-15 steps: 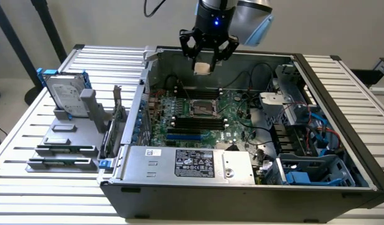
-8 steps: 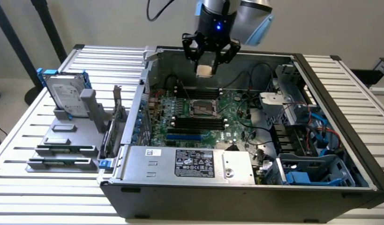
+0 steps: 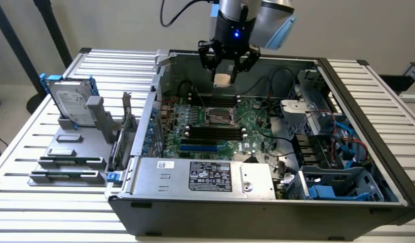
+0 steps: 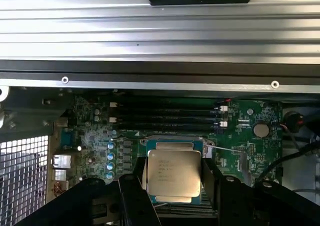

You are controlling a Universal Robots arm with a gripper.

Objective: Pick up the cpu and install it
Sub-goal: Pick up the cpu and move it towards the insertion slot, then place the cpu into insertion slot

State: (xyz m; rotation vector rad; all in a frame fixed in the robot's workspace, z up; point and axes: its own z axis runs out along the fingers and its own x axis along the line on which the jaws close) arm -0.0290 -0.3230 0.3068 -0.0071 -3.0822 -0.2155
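The cpu [image 4: 174, 172] is gripped in the pincer [image 3: 224, 68]. We find one dark finger [image 4: 131, 196] pressed against each of two opposite edges of the chip, with its silvery printed top facing the wrist camera. In the exterior view it appears as a small pale piece between the fingertips, hanging in the air and clear of everything beneath it.

Directly below it we note the green motherboard [image 3: 253, 115]. In the wrist view the frame of the socket [image 3: 219, 117] shows behind the chip. Rows of dark memory slots [image 3: 214, 132] lie on either side of the socket.

The board sits inside an open computer case [image 3: 261, 217] that lies on its side. A grey power supply box [image 3: 160, 179] with a printed label occupies the case's near edge.

At the exterior view's left, right beside the case, a hard drive [image 3: 71, 104] in a blue frame stands upright in a grey stand [image 3: 65, 162]. Case and stand both rest on the slatted metal worktop [image 3: 31, 202].
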